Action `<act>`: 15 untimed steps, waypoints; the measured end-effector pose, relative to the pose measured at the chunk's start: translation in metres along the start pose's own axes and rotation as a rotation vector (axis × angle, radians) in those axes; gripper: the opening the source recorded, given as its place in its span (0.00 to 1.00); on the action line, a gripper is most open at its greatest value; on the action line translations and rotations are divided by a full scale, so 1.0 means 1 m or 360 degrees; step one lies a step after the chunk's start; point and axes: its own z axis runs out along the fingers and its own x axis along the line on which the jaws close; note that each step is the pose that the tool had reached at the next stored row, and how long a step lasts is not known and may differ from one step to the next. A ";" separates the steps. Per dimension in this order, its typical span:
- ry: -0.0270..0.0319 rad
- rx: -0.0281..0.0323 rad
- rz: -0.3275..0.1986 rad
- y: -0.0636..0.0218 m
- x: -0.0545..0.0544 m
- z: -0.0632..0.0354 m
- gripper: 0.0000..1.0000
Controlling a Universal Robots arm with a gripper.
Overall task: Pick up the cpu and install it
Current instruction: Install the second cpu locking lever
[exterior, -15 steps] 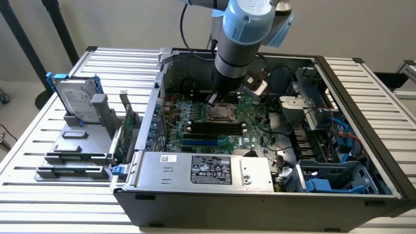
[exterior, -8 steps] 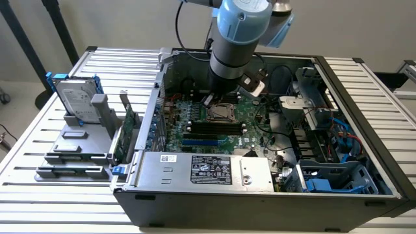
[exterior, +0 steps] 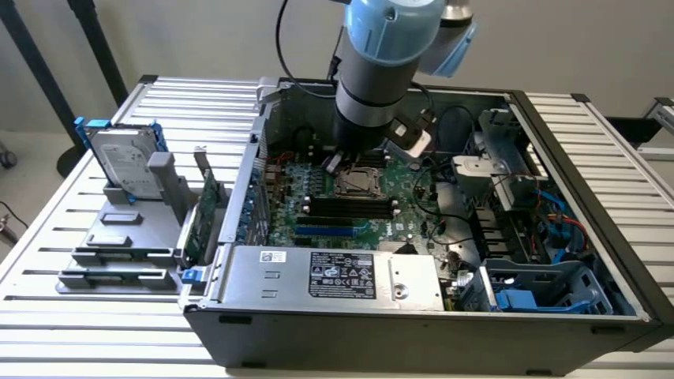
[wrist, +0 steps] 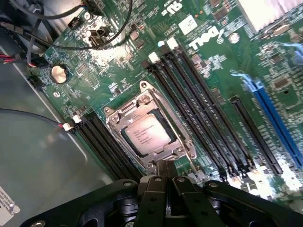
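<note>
White slatted metal table (exterior: 95, 284) carries all. Open black-grey computer tower case (exterior: 421, 328) lies on its side on table, directly beneath claw (exterior: 337, 162). Grey plastic parts holder (exterior: 121, 249) sits on table beside case, toward exterior view's left of claw, well apart.

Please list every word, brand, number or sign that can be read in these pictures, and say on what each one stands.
"DELL": white print on the green motherboard, wrist view.
Print on the cpu in its socket: too small to read.
Label on the power supply: blurred.
Label on the hard drive: too small.
</note>
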 end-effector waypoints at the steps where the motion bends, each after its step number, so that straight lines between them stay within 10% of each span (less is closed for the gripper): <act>1: 0.00001 0.00000 0.0000 0.0004 -0.002 -0.0032 0.11; 15: -0.00028 0.00028 0.0002 0.0004 -0.021 -0.0151 0.11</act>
